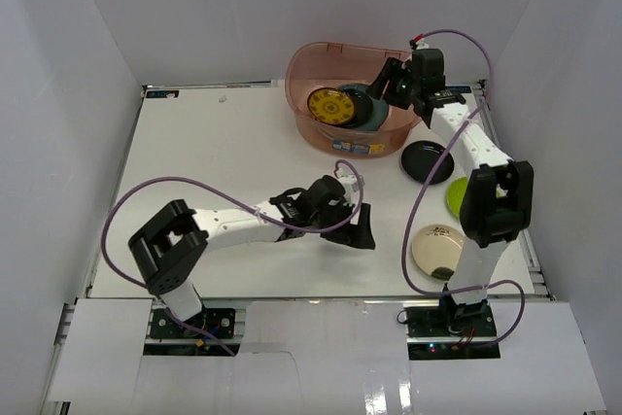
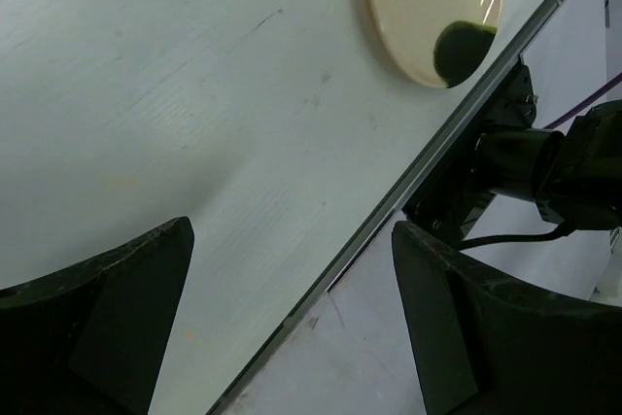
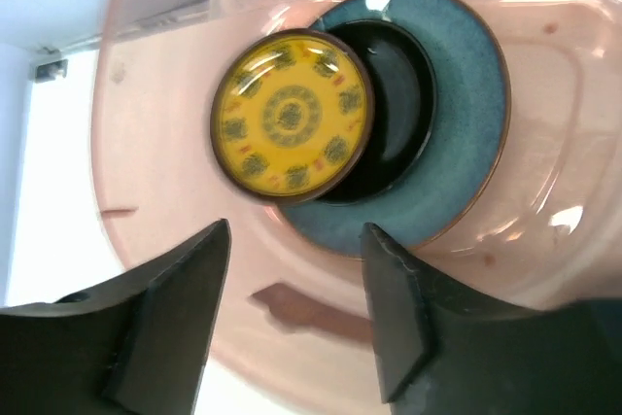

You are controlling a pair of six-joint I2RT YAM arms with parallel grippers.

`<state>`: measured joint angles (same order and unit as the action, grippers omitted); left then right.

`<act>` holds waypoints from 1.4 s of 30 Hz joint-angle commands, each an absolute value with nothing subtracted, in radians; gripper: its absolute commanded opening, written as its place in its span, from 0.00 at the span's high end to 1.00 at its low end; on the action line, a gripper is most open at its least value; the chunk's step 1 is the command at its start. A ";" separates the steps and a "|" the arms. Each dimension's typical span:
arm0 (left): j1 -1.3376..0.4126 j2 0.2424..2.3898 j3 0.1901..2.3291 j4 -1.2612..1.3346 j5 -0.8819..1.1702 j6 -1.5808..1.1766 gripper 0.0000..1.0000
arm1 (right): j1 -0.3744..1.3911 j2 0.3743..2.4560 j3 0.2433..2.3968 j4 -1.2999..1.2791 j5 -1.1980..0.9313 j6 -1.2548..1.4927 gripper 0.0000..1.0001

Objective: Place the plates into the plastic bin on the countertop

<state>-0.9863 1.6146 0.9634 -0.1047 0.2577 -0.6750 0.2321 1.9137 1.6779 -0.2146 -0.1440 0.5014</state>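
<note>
The right pincer (image 3: 292, 279) hung over the translucent reddish-brown plastic bin (image 1: 301, 112), upper right of the top view, jaws apart, nothing btwn them. The round yellow-black patterned plate (image 3: 290, 117) lay inside, overlapping a glossy black plate (image 3: 400, 94) and a dark teal plate (image 3: 471, 114). The left pincer (image 2: 292, 240), open and empty, sat low over the white tabletop (image 1: 224, 153) near the cream plate (image 1: 437, 248), lower right. Best next, prob.: lift the right pincer straight up, clear of the rim, w/o nudging the stack.
</note>
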 commanded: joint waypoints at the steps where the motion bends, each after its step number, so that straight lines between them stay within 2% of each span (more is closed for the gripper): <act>1: -1.040 1.713 1.073 -0.026 0.274 -0.683 0.07 | 0.230 1.676 1.581 -0.201 -0.094 0.427 0.40; 2: -1.049 1.742 1.092 -0.012 0.284 -0.687 0.08 | 0.227 1.572 1.528 -0.195 -0.077 0.413 0.47; 3: -1.066 1.791 1.109 -0.008 0.299 -0.692 0.10 | 0.226 1.519 1.472 -0.190 -0.031 0.399 0.67; 6: -1.095 1.860 1.181 0.021 0.322 -0.698 0.12 | 0.190 1.297 1.217 -0.181 0.056 0.409 0.92; 7: -1.100 1.906 1.218 0.023 0.334 -0.698 0.13 | 0.157 1.240 1.093 -0.175 0.070 0.419 0.92; 10: -1.114 1.995 1.279 0.023 0.362 -0.702 0.16 | 0.063 1.003 0.910 -0.169 0.063 0.469 0.92; 13: -1.120 2.087 1.359 0.031 0.386 -0.718 0.21 | -0.020 0.847 0.830 -0.178 0.031 0.508 0.92; 16: -1.127 2.153 1.437 0.031 0.396 -0.733 0.27 | -0.037 0.763 0.792 -0.195 0.034 0.534 0.80; 18: -1.131 2.206 1.480 0.018 0.384 -0.739 0.35 | -0.041 0.727 0.788 -0.227 0.075 0.537 0.71; 22: -1.134 2.258 1.520 0.006 0.325 -0.741 0.52 | -0.124 0.724 0.738 -0.233 0.052 0.571 0.66; 23: -1.134 2.269 1.522 0.006 0.302 -0.739 0.63 | -0.142 0.729 0.721 -0.233 0.042 0.583 0.64; 26: -1.134 2.263 1.508 0.006 0.276 -0.735 0.87 | -0.236 0.744 0.648 -0.232 0.035 0.594 0.56; 27: -1.134 2.244 1.499 0.006 0.262 -0.730 1.00 | -0.291 0.742 0.606 -0.229 0.016 0.598 0.54; 28: -1.134 2.229 1.468 0.011 0.256 -0.727 1.00 | -0.316 0.742 0.586 -0.226 0.011 0.607 0.50; 34: -1.112 2.014 1.280 0.058 0.216 -0.704 1.00 | -0.432 0.774 0.485 -0.167 0.037 0.683 0.46; 35: -1.108 1.975 1.250 0.063 0.212 -0.703 1.00 | -0.448 0.791 0.482 -0.161 0.034 0.693 0.40; 42: -1.022 1.564 1.025 0.009 0.098 -0.661 1.00 | -0.600 0.906 0.417 -0.075 -0.046 0.768 0.36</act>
